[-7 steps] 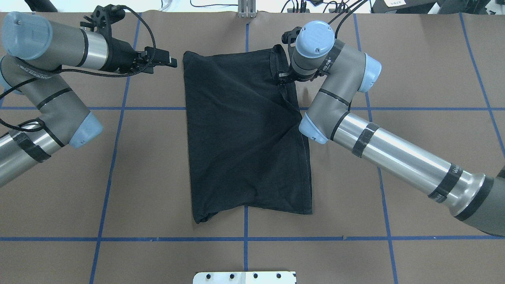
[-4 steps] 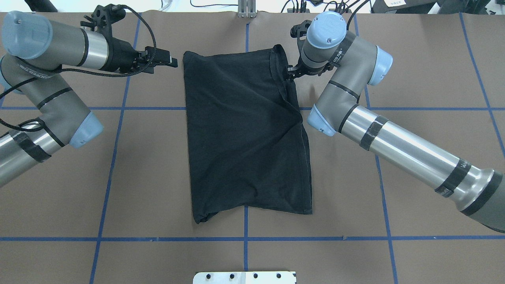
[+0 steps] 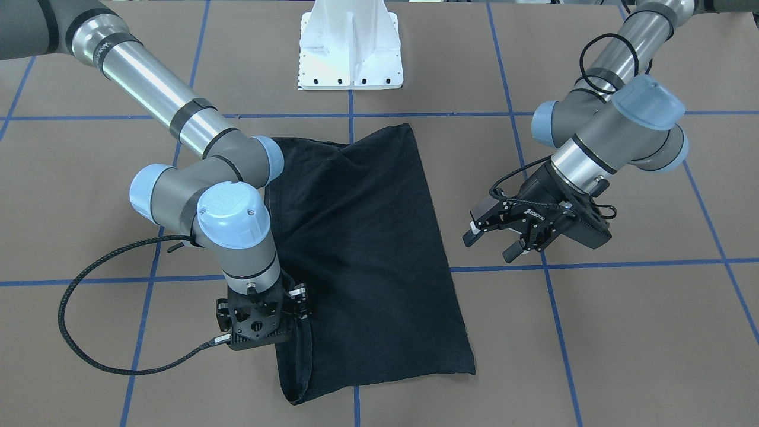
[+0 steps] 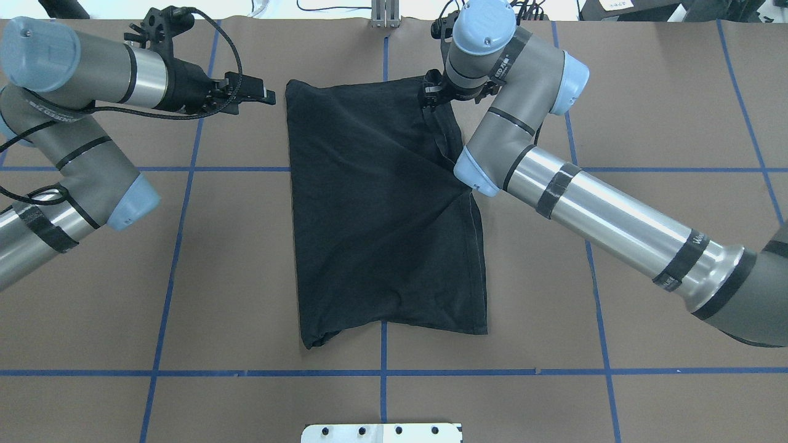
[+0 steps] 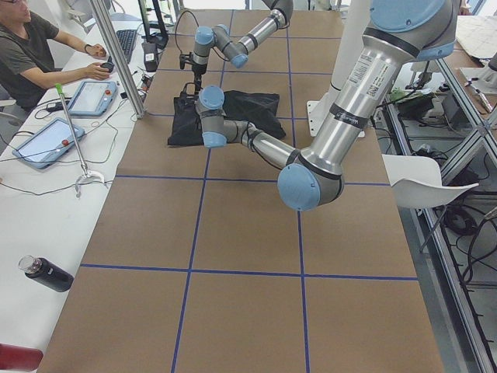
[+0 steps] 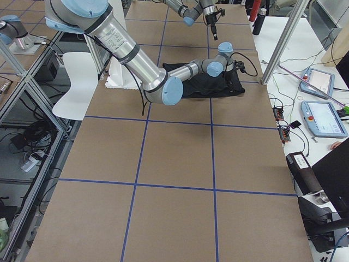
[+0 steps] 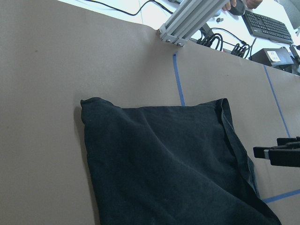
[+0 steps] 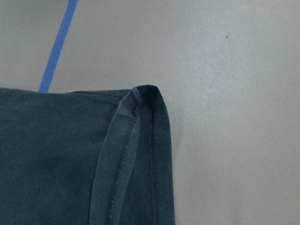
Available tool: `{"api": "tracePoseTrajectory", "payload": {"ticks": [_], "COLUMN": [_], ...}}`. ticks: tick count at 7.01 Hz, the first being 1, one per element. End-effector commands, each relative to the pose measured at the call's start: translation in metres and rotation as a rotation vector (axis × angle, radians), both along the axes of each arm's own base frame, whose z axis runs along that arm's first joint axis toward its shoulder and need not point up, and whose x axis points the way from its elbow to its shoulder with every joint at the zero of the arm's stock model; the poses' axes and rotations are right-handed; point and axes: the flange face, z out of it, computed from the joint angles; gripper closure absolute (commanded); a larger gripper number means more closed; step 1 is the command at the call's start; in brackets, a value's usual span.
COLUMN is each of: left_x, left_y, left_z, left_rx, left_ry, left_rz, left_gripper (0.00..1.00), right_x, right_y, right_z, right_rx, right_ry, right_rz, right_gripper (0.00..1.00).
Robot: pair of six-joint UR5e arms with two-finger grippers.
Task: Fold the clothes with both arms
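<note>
The clothes are one black T-shirt, folded into a tall rectangle in the middle of the table; its logo is hidden. My right gripper points down over the shirt's far right corner, and its spread linkages suggest it is open. In the right wrist view only that hemmed corner shows, lying flat with no fingers in sight. My left gripper hovers open and empty a little off the shirt's far left corner. The left wrist view looks across the shirt.
Brown paper with blue tape lines covers the table. The white pedestal base stands at the robot's edge. An aluminium post rises at the far edge. A person sits at a side desk with tablets and a bottle.
My right gripper has shifted only slightly and risen a little, still over the shirt's far right corner. The shirt and the left arm have not moved.
</note>
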Motion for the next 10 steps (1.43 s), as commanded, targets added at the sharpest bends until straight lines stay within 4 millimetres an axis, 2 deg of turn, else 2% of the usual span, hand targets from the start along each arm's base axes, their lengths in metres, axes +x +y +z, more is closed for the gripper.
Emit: {"api": "tracePoseTrajectory", "payload": {"ticks": [1,2,5,8,10], "left_x": [-0.001,-0.001,-0.002,-0.003,-0.002], "left_y": [0.000,0.000,0.001,0.001,0.001], "left_z": [0.001,0.001,0.000,-0.002,-0.002], "left_rx": [0.000,0.001,0.001,0.003,0.002], "left_ry": [0.000,0.001,0.004,0.006,0.005], "left_rz": [-0.002,-0.001,0.010,0.012,0.012], "left_gripper": [0.00,0.00,0.00,0.00,0.00], "right_x": [-0.024,-0.038,-0.051,-0.052,-0.042], "right_y": [-0.002,0.006,0.015,0.016,0.007], "right_z": [-0.009,-0.005,0.006,0.021,0.026], "right_rx": [0.022,0.028,0.019,0.011,0.022], "right_ry": [0.043,0.061,0.077,0.098,0.112], "right_rz": [0.023,0.017,0.003,-0.010,-0.015], "right_gripper": [0.01,0.01,0.01,0.01,0.01]}}
